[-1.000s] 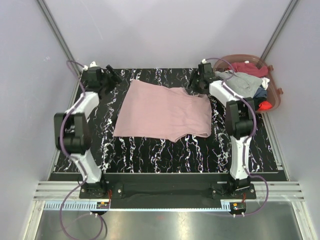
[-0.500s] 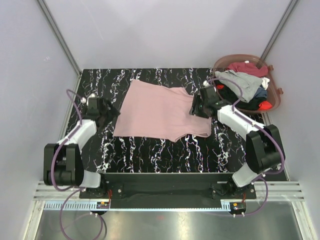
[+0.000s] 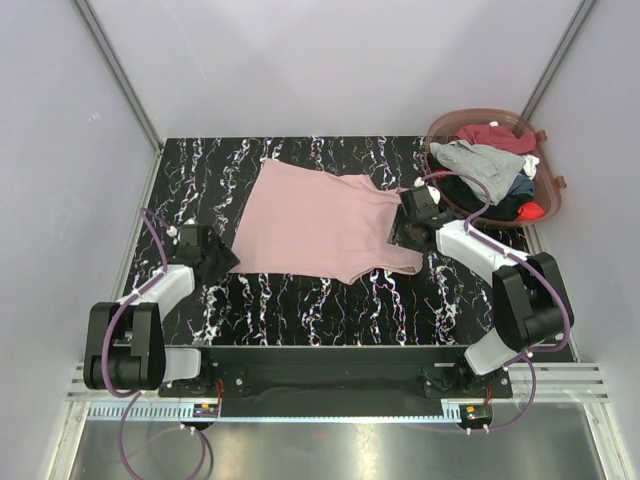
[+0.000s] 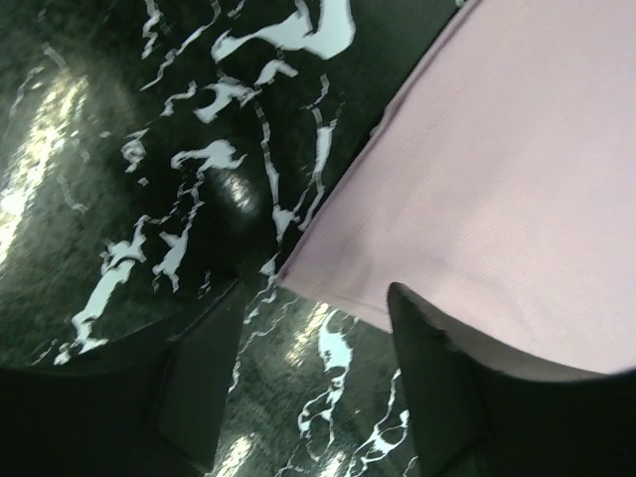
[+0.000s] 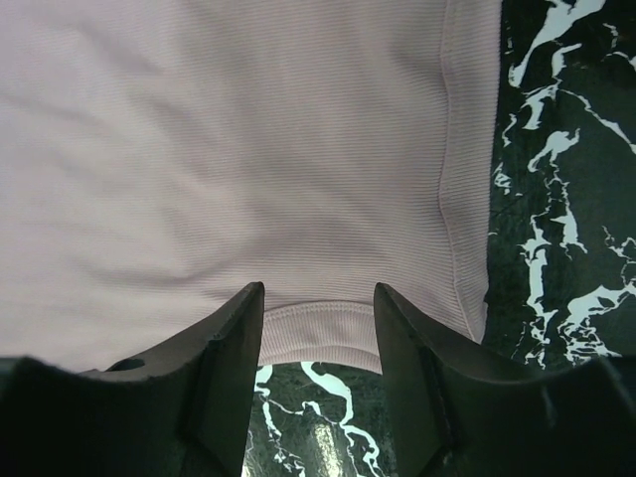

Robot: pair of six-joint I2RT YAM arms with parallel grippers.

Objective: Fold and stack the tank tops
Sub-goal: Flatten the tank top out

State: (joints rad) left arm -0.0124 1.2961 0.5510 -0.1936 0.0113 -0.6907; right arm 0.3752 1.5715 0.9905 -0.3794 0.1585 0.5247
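A dusty pink tank top (image 3: 320, 220) lies spread flat on the black marbled table (image 3: 300, 300). My left gripper (image 3: 215, 258) sits low at its near left corner. In the left wrist view the jaws (image 4: 316, 298) stand open; the corner of the pink top (image 4: 497, 179) lies just ahead, and the right finger (image 4: 437, 378) overlaps its hem. My right gripper (image 3: 410, 222) is at the top's right edge. Its open jaws (image 5: 318, 293) straddle a ribbed hem of the pink cloth (image 5: 248, 149), which lies flat between the fingers. Other tank tops, grey (image 3: 485, 160), maroon (image 3: 495, 135) and black (image 3: 480, 195), lie heaped at the back right.
The heap fills a round brownish translucent basket (image 3: 550, 170) at the table's far right corner, with a bit of red (image 3: 532, 211) at its near side. Grey walls close in the table on three sides. Both arm bases sit at the near edge.
Both arms have swung from the far side of the table toward me. The left gripper came down to the top's near left corner and narrowed; the right moved to its right edge.
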